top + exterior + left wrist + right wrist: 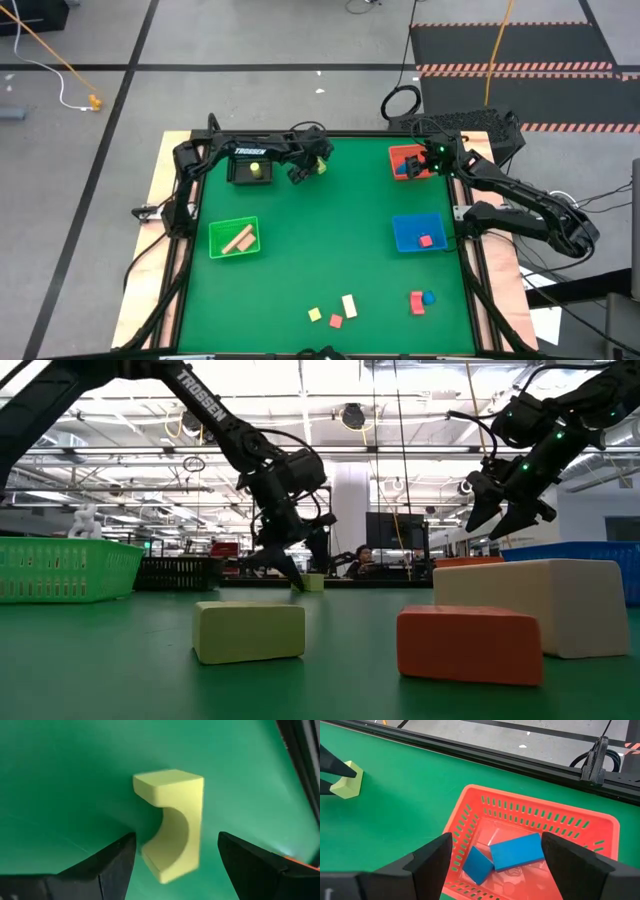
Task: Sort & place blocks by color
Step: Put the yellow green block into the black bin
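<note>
My left gripper (176,835) is open at the far middle of the table (308,168). Its fingers stand on either side of a yellow-green arch-shaped block (172,815) that rests on the green mat (314,582); I see a gap on both sides. My right gripper (496,836) is open and empty, and it hovers above the red bin (600,827) at the far right (425,160). Two blue blocks (515,851) lie in that bin. Several blocks, yellow (314,314), red (336,321), cream (349,305), red (416,302) and blue (429,297), lie near the table's near edge.
A black bin (238,175) beside the left gripper holds a yellow-green cylinder (256,169). The green bin (222,232) at the left holds tan blocks (238,240). A red block (426,241) lies in the blue bin (405,228) at the right. Bare mat lies in the table's middle.
</note>
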`<state>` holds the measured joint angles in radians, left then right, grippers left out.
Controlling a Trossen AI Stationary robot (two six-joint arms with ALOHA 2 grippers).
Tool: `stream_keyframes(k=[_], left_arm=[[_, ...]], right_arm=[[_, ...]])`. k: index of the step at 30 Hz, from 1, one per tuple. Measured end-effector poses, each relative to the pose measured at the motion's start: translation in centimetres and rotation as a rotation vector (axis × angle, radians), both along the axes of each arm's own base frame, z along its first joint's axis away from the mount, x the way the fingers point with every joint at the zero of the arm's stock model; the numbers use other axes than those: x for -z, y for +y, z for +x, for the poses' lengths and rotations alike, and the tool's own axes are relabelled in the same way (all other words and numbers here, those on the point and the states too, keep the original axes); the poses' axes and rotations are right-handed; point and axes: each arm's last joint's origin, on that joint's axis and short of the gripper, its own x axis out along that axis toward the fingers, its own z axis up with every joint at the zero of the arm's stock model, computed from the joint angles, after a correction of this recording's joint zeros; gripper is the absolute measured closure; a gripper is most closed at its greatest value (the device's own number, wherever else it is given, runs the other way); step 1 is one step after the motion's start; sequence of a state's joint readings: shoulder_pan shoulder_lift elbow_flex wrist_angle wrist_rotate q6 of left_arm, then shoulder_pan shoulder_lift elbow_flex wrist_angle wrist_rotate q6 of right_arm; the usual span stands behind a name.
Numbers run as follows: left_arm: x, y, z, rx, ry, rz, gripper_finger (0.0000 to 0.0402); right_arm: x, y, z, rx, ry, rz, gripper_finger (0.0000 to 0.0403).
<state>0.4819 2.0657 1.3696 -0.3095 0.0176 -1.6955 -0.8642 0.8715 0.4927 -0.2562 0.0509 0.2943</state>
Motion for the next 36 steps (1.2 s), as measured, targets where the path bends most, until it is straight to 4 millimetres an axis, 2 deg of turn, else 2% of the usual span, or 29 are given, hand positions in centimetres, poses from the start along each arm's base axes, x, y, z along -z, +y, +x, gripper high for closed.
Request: stream_keyframes(k=[6,10,13,19,20,29,36], left_arm=[[0.0,0.1,0.1,-0.061,-0.014,-0.032,0.0126],[0.1,0.0,-0.2,-0.134,0.003,-0.061,0.0157],[0.2,0.0,-0.4,-0.153,0.026,-0.073,0.0204],[0.0,0.0,-0.2,-0.133,0.033,-0.015,0.0350],[0.0,-0.1,-0.1,-0.123,0.032,-0.007,0.0361],[-0.4,-1.4,0.8,-0.015,0.031,0.078,0.0356],[-2.9,-2.9,0.0,0.045,0.078,0.112,0.0358]], right_arm=[[0.0,0.0,0.0,0.000,0.000,0.000,0.0105],[0.0,0.0,0.0,0.000,0.000,0.000,0.0105],[0.0,0.0,0.0,0.000,0.000,0.000,0.0105],[0.0,0.0,0.0,0.000,0.000,0.000,0.0105],[0.0,0.0,0.0,0.000,0.000,0.000,0.0105],[0.0,0.0,0.0,0.000,0.000,0.000,0.0105],[0.0,0.0,0.0,0.000,0.000,0.000,0.0105]])
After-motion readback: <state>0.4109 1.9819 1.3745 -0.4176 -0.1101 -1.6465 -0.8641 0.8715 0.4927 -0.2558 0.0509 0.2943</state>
